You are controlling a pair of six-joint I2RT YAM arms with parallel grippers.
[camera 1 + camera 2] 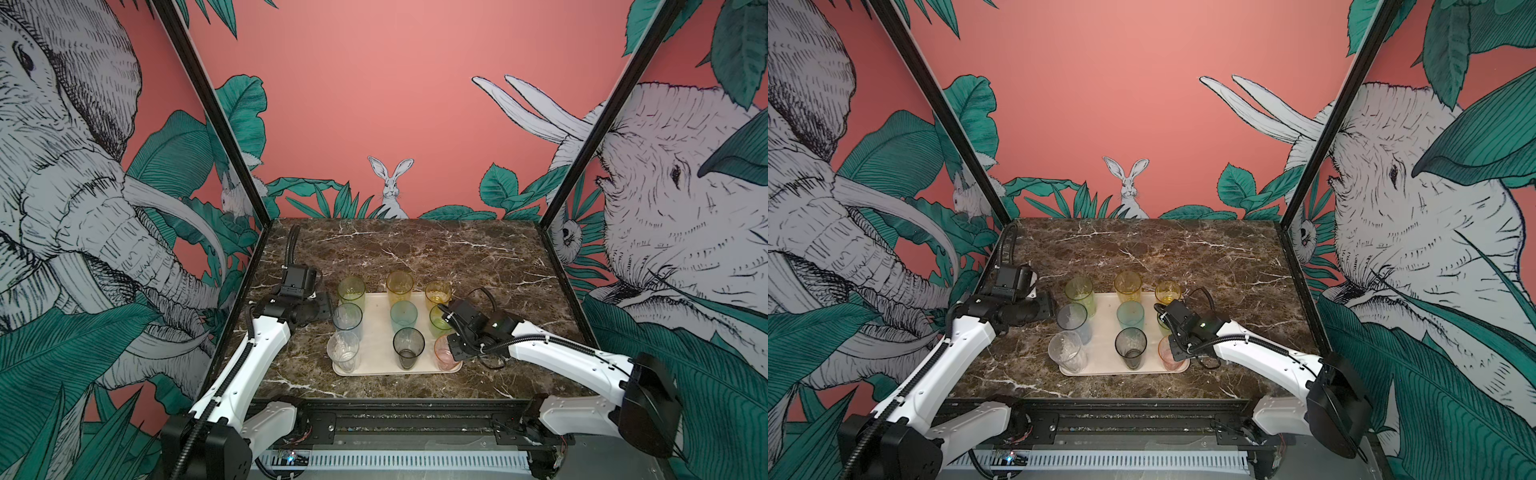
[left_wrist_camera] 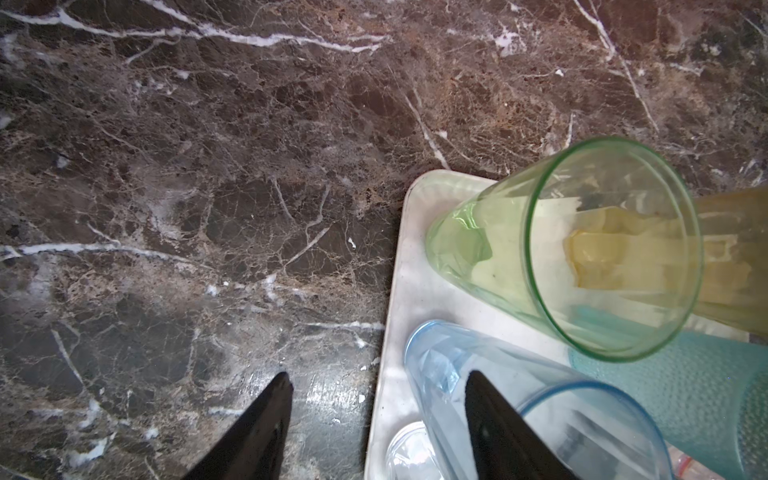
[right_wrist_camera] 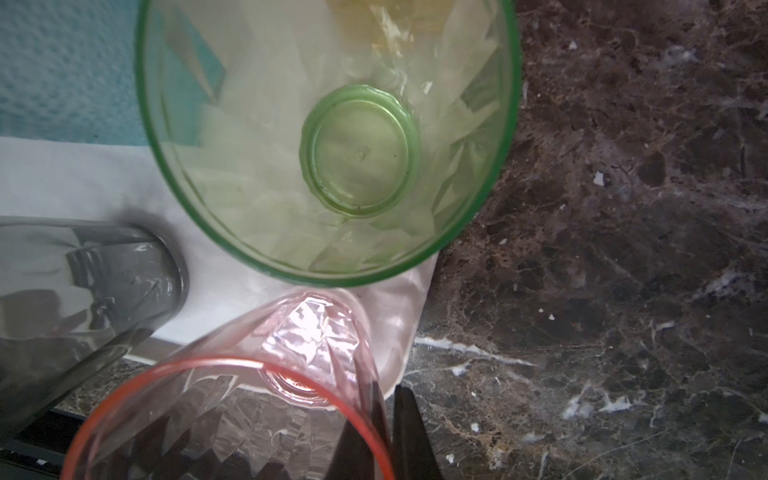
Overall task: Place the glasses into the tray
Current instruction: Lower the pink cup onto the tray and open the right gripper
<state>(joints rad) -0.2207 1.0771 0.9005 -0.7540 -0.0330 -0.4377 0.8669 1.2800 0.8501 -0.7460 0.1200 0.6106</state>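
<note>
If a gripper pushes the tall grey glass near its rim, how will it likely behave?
The grey glass is tall with a base narrower than its rim, so it would probably tip rather than slide. It looks empty and thin-walled, so likely light. Its glossy wall may slip in a grip.

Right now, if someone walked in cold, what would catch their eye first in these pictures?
Probably the pink walls with huge drawn elephants on both sides and a rabbit at the back. Then nine coloured glasses standing in three rows on a cream tray on the marble table, where the right gripper seems closed on the rim of the pink glass at the tray's near right corner.
</note>
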